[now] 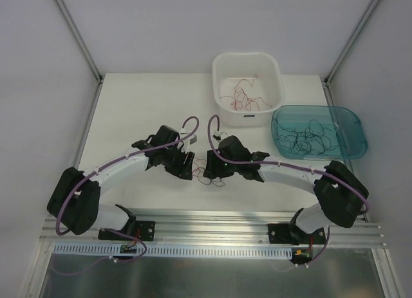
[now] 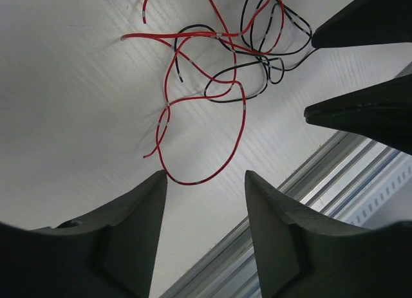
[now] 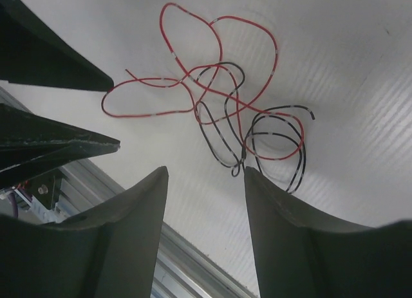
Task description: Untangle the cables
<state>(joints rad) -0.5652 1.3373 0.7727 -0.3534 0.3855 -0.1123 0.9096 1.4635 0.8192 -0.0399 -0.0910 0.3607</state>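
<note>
A loose tangle of thin red and black cables point(image 1: 207, 171) lies on the white table between my two grippers. In the left wrist view the cables point(image 2: 222, 60) spread ahead of my open, empty left gripper point(image 2: 205, 177); a red loop touches the left fingertip. In the right wrist view the cables point(image 3: 225, 111) lie just past my open, empty right gripper point(image 3: 205, 172); a black loop ends at the right fingertip. From above, the left gripper point(image 1: 188, 166) and right gripper point(image 1: 209, 171) face each other, both low over the table.
A white tub point(image 1: 222, 69) at the back holds loose red wires. A teal tray point(image 1: 351, 121) to its right holds black wires. The aluminium rail point(image 1: 212, 224) runs along the table's near edge, in front of both grippers.
</note>
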